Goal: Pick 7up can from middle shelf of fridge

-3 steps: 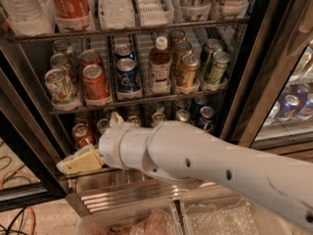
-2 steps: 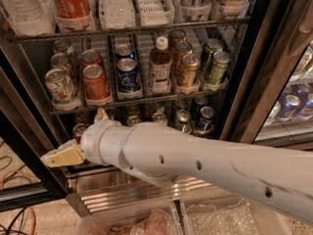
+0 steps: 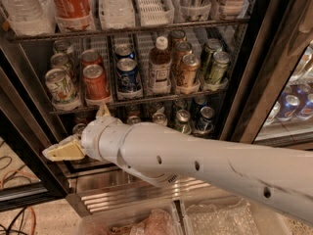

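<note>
**Approach under way at the open fridge (image 3: 243, 77).** The pincer (image 3: 61, 151) hangs below the middle shelf (image 3: 146, 100), close to the cooler's dark door edge, with nothing visibly held. It is apart.

The 7up can (image 3: 61, 86) stands upright almost straight above the pincer, at the front of the shelf's outermost lane, untouched. Beside the can, on the side toward the arm, stand a red cola can (image 3: 95, 81) and then a blue can (image 3: 127, 74).

The step in hand appears to be the approach, with the grasp not yet made. The next move likely calls for raising the pincer to the can's height, turning it to face into the shelf, and closing in without knocking the cola can.

The white arm (image 3: 205, 165) stretches nearly level across the scene. Its wrist is bent so the pincer points left and slightly down.
</note>
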{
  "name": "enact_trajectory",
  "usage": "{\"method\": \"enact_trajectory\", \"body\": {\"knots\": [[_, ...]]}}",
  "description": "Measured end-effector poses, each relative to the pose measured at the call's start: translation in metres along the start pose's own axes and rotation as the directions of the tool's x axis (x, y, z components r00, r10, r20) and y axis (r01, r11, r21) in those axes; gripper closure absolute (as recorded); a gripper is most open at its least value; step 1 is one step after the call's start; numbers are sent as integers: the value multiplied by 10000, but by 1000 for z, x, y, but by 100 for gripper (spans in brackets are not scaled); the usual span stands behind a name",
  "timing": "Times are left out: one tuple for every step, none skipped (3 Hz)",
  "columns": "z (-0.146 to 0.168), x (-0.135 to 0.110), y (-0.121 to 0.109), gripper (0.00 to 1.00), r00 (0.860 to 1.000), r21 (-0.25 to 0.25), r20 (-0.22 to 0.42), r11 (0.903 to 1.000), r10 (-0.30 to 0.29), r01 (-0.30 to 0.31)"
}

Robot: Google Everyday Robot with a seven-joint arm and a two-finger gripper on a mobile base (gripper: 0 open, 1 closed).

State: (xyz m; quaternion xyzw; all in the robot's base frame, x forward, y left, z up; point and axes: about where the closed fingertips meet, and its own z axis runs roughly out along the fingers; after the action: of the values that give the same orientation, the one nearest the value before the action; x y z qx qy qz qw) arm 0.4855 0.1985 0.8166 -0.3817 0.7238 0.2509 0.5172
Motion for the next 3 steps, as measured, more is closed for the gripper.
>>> {"method": "enact_trajectory", "body": {"knots": [[17,-9,7,0,9992,-193,273,9994,-276,281],[40,-10,17,0,9989,-129,404,9996,-226,231],[57,-11,20,0,9985,402,488,9990,-236,216]]}}
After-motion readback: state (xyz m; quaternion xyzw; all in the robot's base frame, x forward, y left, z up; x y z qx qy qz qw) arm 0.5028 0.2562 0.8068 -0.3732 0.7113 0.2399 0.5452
